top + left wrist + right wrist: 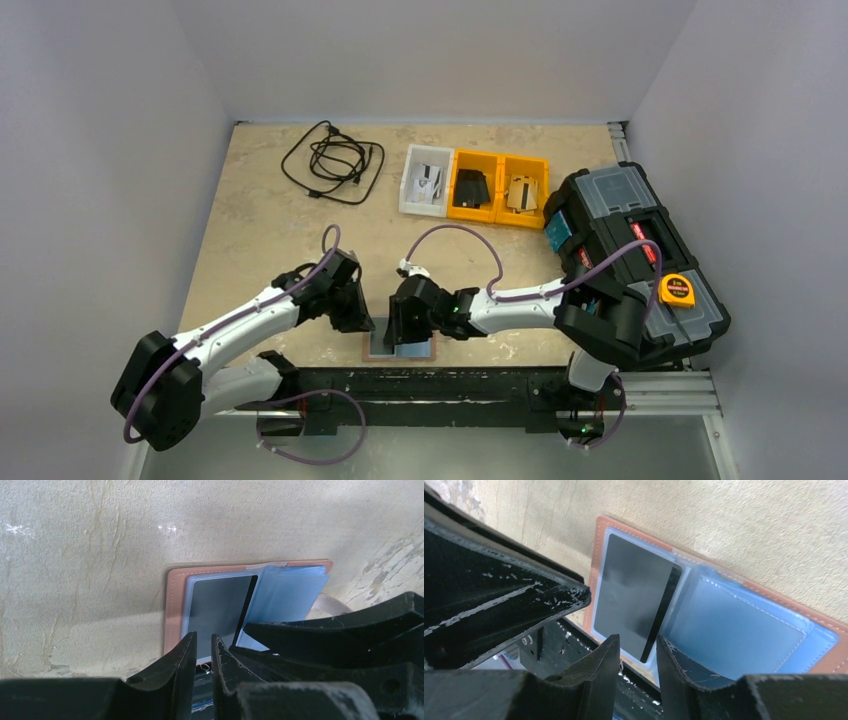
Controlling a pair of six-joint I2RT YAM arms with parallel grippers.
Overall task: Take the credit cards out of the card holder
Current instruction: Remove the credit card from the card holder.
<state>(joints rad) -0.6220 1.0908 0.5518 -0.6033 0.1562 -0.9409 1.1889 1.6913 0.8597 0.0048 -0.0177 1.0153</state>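
Observation:
The card holder [400, 348] lies open and flat at the table's near edge, with a reddish-brown border [175, 600] [634, 537] and a blue lining. A grey credit card [217, 605] [631, 595] with a dark stripe sits in its left pocket. A blue inner leaf [285, 595] stands lifted on the right half. My left gripper [360, 322] [204, 640] hovers over the holder's left side, with only a narrow slit between its jaws and nothing in it. My right gripper [405, 330] [638, 639] is open beside it, its fingers on either side of the card's near corner.
A black cable [333, 160] lies at the back left. A white bin [426, 182] and yellow bins [498, 185] stand at the back. A black toolbox [630, 260] with a yellow tape measure [677, 290] fills the right side. A black rail [450, 380] runs along the near edge.

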